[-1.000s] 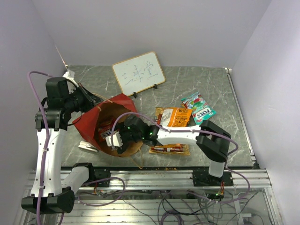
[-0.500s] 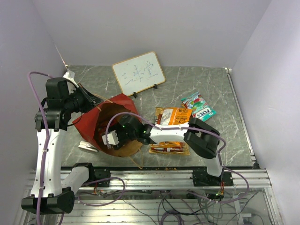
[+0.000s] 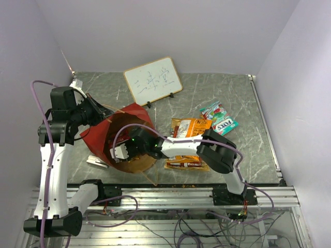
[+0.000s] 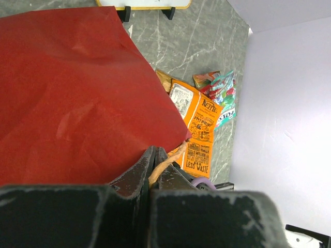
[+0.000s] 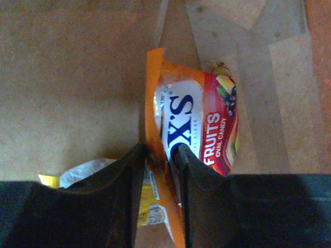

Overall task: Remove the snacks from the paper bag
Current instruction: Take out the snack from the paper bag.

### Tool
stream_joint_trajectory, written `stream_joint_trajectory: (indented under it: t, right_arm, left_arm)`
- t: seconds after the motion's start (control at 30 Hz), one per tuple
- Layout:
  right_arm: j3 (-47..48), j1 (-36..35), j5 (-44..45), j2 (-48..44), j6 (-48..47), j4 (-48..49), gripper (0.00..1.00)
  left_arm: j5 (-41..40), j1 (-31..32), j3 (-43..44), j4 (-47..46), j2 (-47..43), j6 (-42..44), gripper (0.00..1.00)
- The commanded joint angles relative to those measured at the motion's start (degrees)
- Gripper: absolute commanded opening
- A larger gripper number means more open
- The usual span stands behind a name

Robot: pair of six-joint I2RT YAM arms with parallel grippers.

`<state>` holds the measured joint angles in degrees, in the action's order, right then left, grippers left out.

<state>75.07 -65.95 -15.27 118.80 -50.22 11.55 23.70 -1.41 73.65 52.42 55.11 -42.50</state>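
The paper bag (image 3: 126, 135), red outside and brown inside, lies on its side at the left with its mouth toward me. My left gripper (image 3: 96, 111) is shut on the bag's tan handle (image 4: 164, 166) at the rim and holds the mouth up. My right gripper (image 3: 120, 152) is inside the bag. In the right wrist view it (image 5: 158, 155) is closing on the orange edge of a red "FOX'S Fruits" packet (image 5: 199, 121). A yellow packet (image 5: 146, 202) lies beneath. An orange packet (image 3: 192, 127), a teal packet (image 3: 220, 118) and a flat orange-red packet (image 3: 187, 163) lie on the table.
A white framed writing board (image 3: 153, 80) stands at the back of the grey table (image 3: 238, 93). A small white object (image 3: 96, 161) lies at the bag's near left side. The right arm's links stretch across the table's front, over the flat packet.
My right gripper has moved left and deeper into the bag, and the right arm has folded closer in. The left arm and the bag have stayed nearly still.
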Motion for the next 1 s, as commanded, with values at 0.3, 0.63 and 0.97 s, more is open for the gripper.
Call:
stream_joint_trajectory:
  t: [0.3, 0.63, 0.97]
  right_arm:
    - [2.15, 0.21, -0.70, -7.05, 6.19, -2.04, 0.00]
    - [-4.44, 0.32, -1.69, -18.43, 12.39, -2.30, 0.00]
    - [-10.96, 0.33, -0.17, -31.21, 17.94, -5.05, 0.00]
  left_arm:
    - [1.03, -0.17, -0.47, -2.94, -0.89, -1.25, 0.07]
    - [1.34, -0.17, -0.16, -4.11, 0.23, -0.86, 0.07]
    - [1.52, -0.19, 0.26, -4.03, 0.98, -0.02, 0.07]
